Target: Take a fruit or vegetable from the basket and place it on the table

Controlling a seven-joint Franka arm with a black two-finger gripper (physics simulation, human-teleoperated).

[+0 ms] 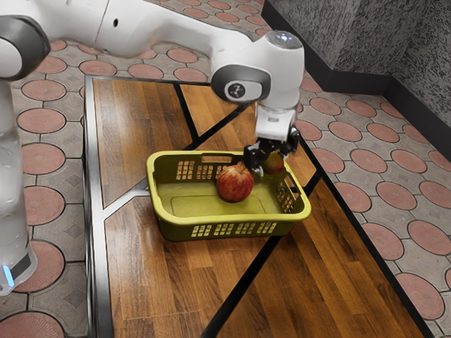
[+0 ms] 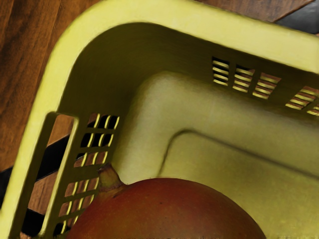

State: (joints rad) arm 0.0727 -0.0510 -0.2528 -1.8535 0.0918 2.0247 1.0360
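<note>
The olive-yellow basket (image 1: pixel 229 220) sits upright on the wooden table (image 1: pixel 144 282); a streaked red apple (image 1: pixel 235 184) lies inside. A smooth, stemmed, reddish fruit (image 2: pixel 169 209) is near one end.

The bench (image 1: pixel 148 282) has brown wood planks crossed by black strips (image 1: pixel 239 290), with a pale sheen. Pinkish discs (image 1: pixel 44 159) dot the grey floor (image 1: pixel 63 289). Behind, a rough grey wall (image 1: pixel 366 35) meets dark skirting (image 1: pixel 359 82) at the exterior view's upper right.

Red fruit (image 2: pixel 174 211) with stubby stem (image 2: pixel 109 179), near the pierced end wall (image 2: pixel 87 104) inside a yellow-green basket (image 2: pixel 57 59). Beyond the rim: wooden counter (image 2: pixel 17 55), dark strip (image 2: pixel 303 19) across it.
</note>
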